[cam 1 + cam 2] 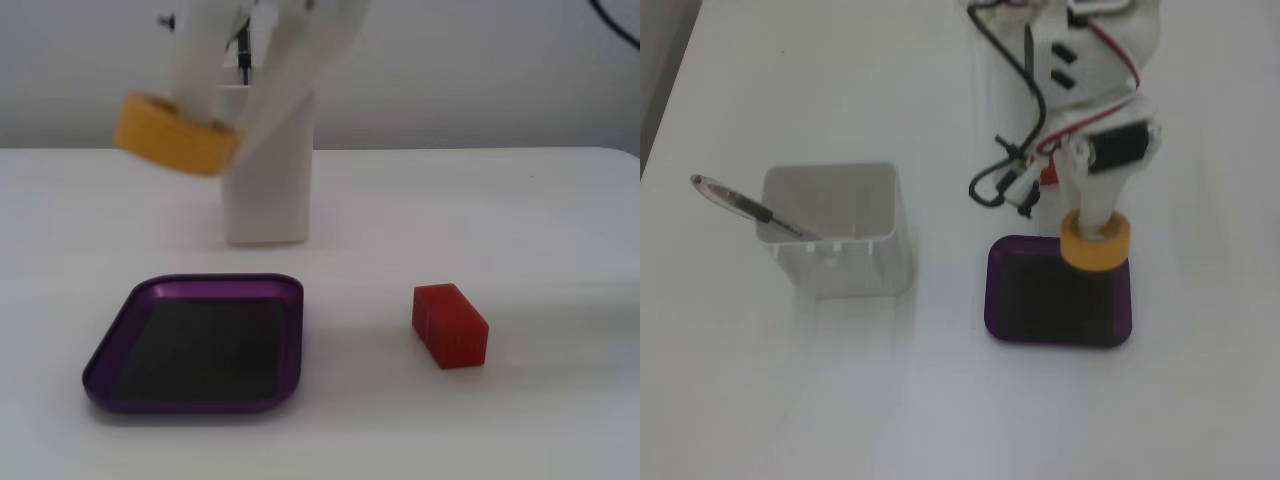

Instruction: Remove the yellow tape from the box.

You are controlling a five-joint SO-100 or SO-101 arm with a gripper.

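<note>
The box (195, 345) lay nearest the camera, its dark floor empty. Well above it the yellow tape (178, 133) hung tilted and blurred, clamped in the gripper (205, 120), clear of the rim. A loose hold on the roll's wall could have let it slip back into the box below, or toward the white container (268, 170) just behind.

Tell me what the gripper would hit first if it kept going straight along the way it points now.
Probably the purple box. The gripper, shut on the yellow tape, points downward, and in a fixed view from above it sits over the box's far rim. Depth is unclear, so it might instead meet the table just beyond that rim.
</note>
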